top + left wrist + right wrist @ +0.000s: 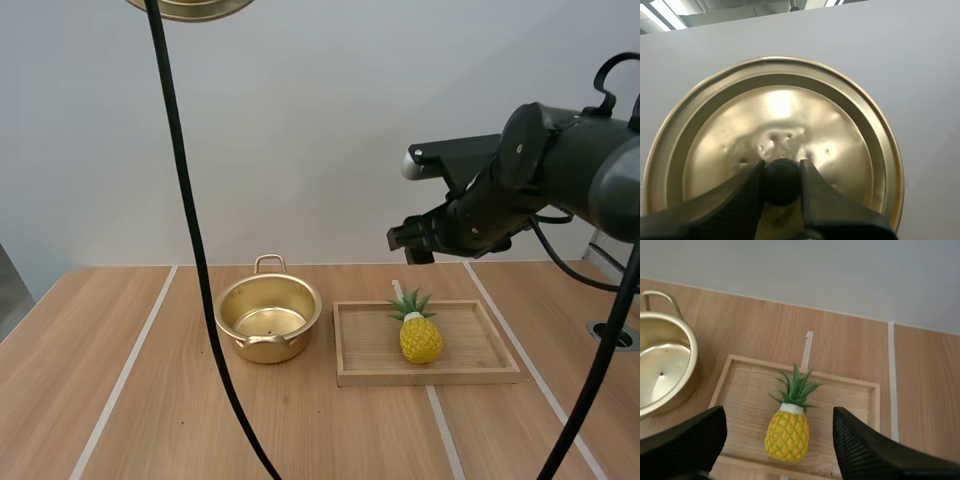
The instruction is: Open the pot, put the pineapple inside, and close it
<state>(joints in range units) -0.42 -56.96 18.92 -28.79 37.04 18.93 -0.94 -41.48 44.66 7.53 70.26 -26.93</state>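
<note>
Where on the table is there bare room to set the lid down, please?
The widest bare table for the lid lies left of the pot; another free strip runs in front of pot and wooden tray, and a smaller patch lies right of the tray. The gap between pot and tray is tight, and the pineapple sits mid-tray.

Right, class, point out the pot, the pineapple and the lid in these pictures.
pot [300, 342]: high view, on its front outer wall.
pineapple [786, 436]: right wrist view, on its yellow body.
lid [785, 112]: left wrist view, on the middle of its golden face.
</note>
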